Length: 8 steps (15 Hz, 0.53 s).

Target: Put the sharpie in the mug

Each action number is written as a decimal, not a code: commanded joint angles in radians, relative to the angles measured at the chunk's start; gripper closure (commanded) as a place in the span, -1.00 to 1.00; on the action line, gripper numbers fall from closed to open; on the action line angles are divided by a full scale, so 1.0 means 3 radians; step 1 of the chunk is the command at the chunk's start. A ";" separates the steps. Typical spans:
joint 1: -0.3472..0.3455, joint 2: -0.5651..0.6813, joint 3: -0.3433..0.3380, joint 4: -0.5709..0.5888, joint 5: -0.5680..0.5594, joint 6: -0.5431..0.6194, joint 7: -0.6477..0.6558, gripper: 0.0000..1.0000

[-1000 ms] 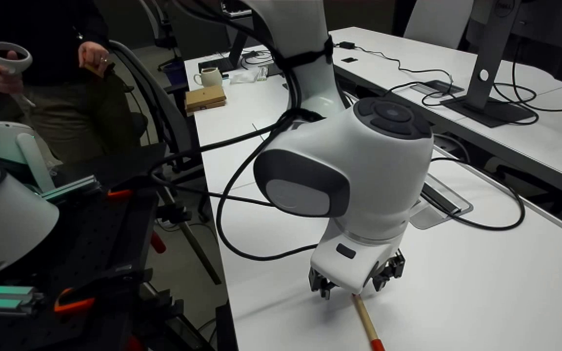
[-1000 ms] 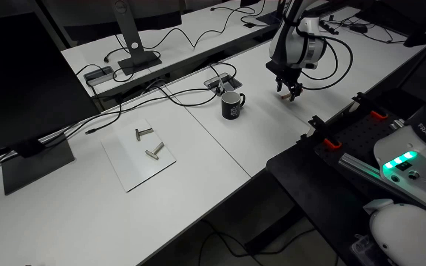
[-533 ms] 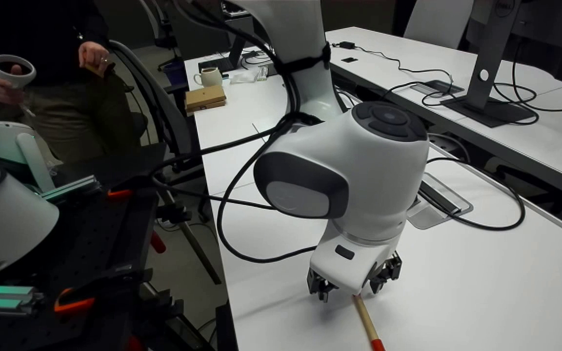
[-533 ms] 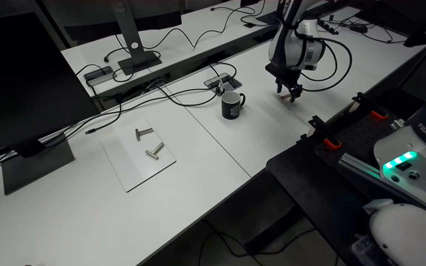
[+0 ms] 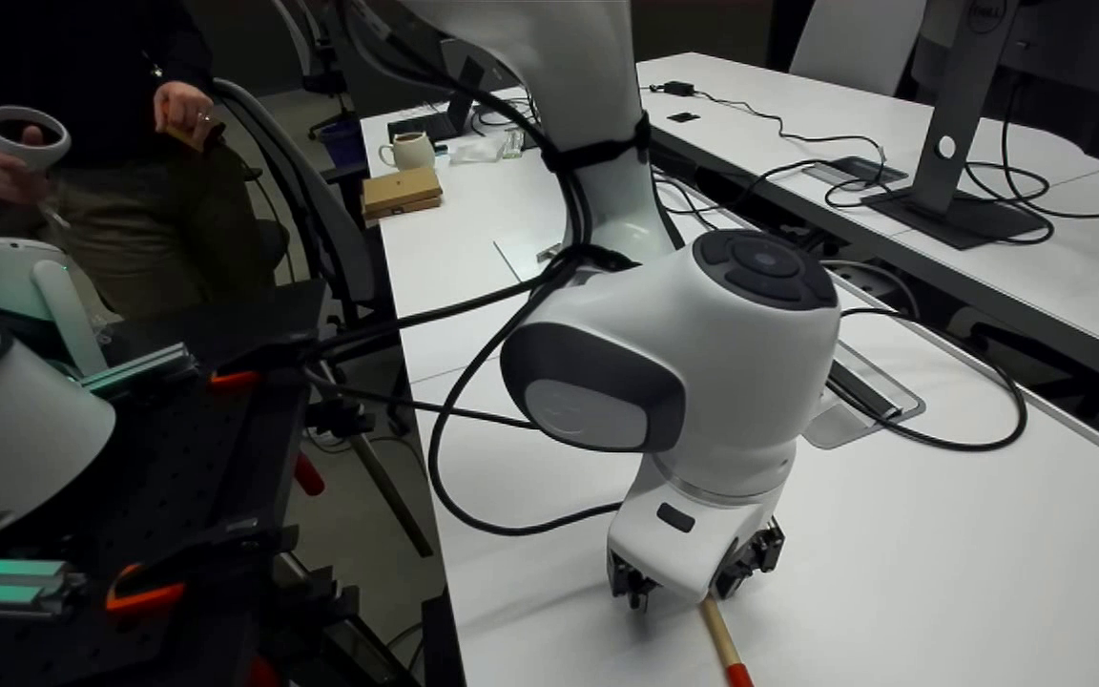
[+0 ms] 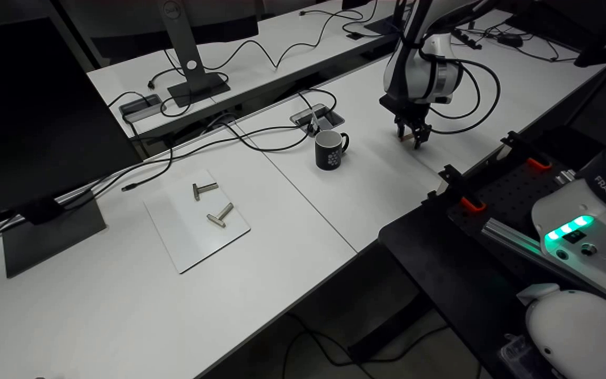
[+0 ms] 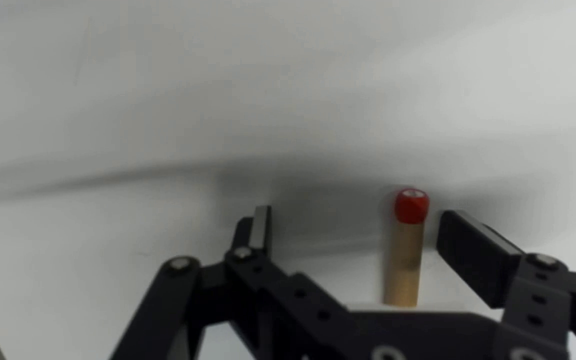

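Note:
The sharpie lies on the white table, red at its ends with a tan body, visible in the wrist view (image 7: 406, 260) and partly in an exterior view (image 5: 721, 634). My gripper (image 7: 355, 223) is low over it with the fingers straddling it, apart and open. The sharpie sits much nearer the right-hand finger (image 7: 478, 255) of the wrist view, with a narrow gap showing between them. The black mug (image 6: 329, 153), white inside, stands upright to the left of the gripper (image 6: 409, 139) in an exterior view. The arm seems to hide it in the opposite camera.
Behind the mug is a grey cable box (image 6: 317, 118) with black cables (image 6: 282, 128) trailing over the table. A white board (image 6: 198, 237) bears two metal pieces. Orange-handled clamps (image 6: 473, 204) grip the table's edge near the robot base.
My gripper has come down toward the table around the sharpie. Its fingers have drawn slightly closer together. The sharpie and mug have stayed in place.

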 commanded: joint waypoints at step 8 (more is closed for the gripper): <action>0.0099 0.0061 -0.0088 0.0103 0.0082 -0.0053 -0.0025 1.00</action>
